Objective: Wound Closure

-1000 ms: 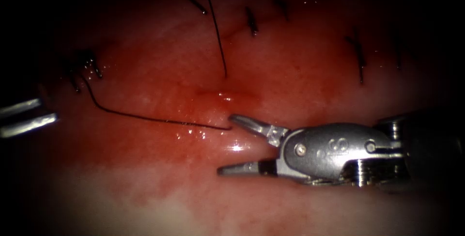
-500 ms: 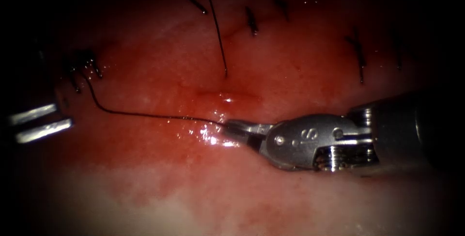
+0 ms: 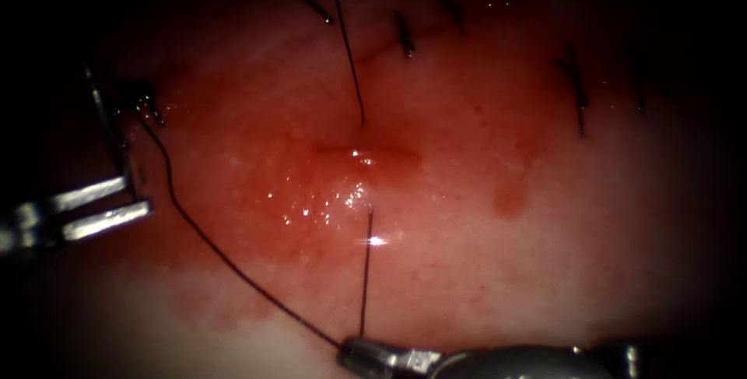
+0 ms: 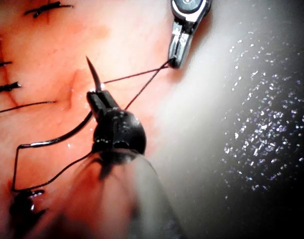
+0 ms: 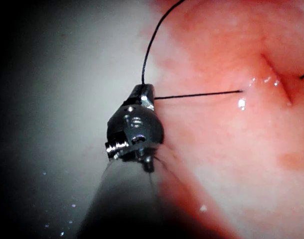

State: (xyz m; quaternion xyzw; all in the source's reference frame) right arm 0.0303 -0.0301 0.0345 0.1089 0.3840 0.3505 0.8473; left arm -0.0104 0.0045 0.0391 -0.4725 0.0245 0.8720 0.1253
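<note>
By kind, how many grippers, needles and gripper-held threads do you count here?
Grippers: 2, left shut on needle near its tip, right shut on thread.
Needles: 1, out of the tissue.
Held threads: 1.
Total: 4.

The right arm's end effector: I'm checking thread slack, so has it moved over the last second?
Yes. The right arm's silver end effector, shut on the thin black thread, has gone from beside the glistening red cut toward the endoscope view's bottom edge.

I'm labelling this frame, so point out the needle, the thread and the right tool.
needle [image 4: 93,73], left wrist view, near its tip.
thread [image 3: 365,270], endoscope view, straight run.
right tool [image 3: 372,357], endoscope view, jaw tips.
</note>
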